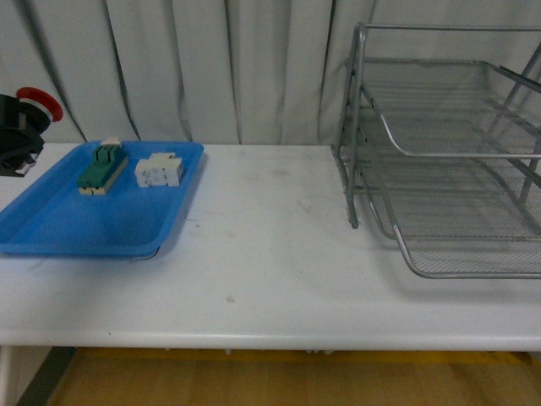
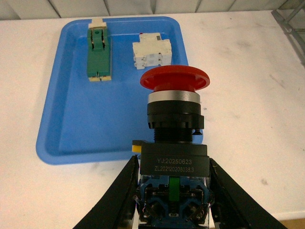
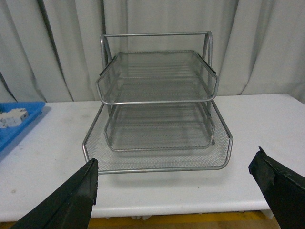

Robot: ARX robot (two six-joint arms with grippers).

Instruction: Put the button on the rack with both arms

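The button (image 1: 38, 103) sits at the far left edge of your front view, raised off the counter (image 1: 270, 271), red cap up and tilted a little. The left pincer (image 1: 17, 139) shows only as a dark mass under it. The blue tray (image 1: 51, 228) lies on the counter's left side with a green-and-cream block (image 1: 102, 167) and a white component (image 1: 160, 170) side by side at its far end. The rack (image 1: 439, 152) stands on the right, well apart from the tray, and runs out of the picture.

In the left wrist view you see the left pincer (image 2: 174, 193) clamped on the button (image 2: 174, 124). Its two black fingers (image 2: 119, 191) press the black body from either side, and the red cap points away from the camera. Below the button lie the tray (image 2: 62, 119) with both parts in it and the white counter (image 2: 248, 95). A bit of the rack (image 2: 290, 21) shows in one corner.

In the right wrist view the right pincer (image 3: 174, 191) has its fingers (image 3: 71, 200) spread wide apart and holds nothing. It faces the rack's (image 3: 157, 102) open front, near it but not touching. Both mesh tiers are in sight. An end of the tray (image 3: 19, 124) shows at the edge.
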